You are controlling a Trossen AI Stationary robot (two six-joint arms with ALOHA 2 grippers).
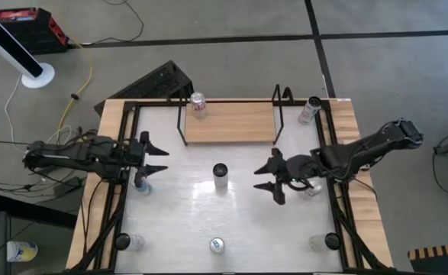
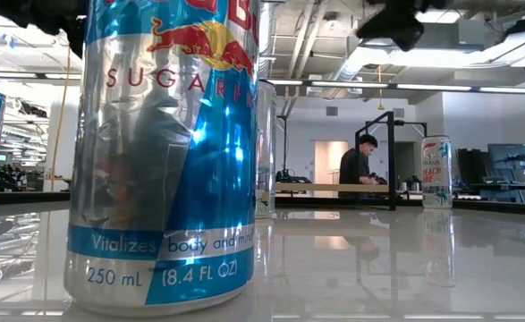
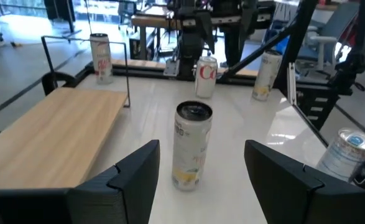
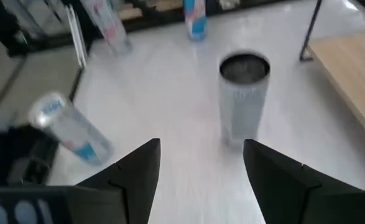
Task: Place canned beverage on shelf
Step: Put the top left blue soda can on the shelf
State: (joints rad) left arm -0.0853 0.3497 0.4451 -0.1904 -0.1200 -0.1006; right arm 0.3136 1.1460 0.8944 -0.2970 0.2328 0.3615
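1. Open table (image 1: 185,221) is seen around the centre can (image 1: 220,175), upright, in front of the shelf (image 1: 230,122).
2. Left gripper (image 1: 156,156) and right gripper (image 1: 267,177) flank it, fingers apart, nothing held.
3. 1 can (image 1: 198,104) stands at the shelf's left end; other cans are set near the table's edges.

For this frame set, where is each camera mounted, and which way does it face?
High: overhead, straight down; both arms, left end effector, right end effector, shelf.
Low: tabletop height, looking across; blue can fills the foreground.
Left wrist: past its open fingers at the center can.
Right wrist: past its open fingers, same center can.
Shared: both wrists and high see the center can.
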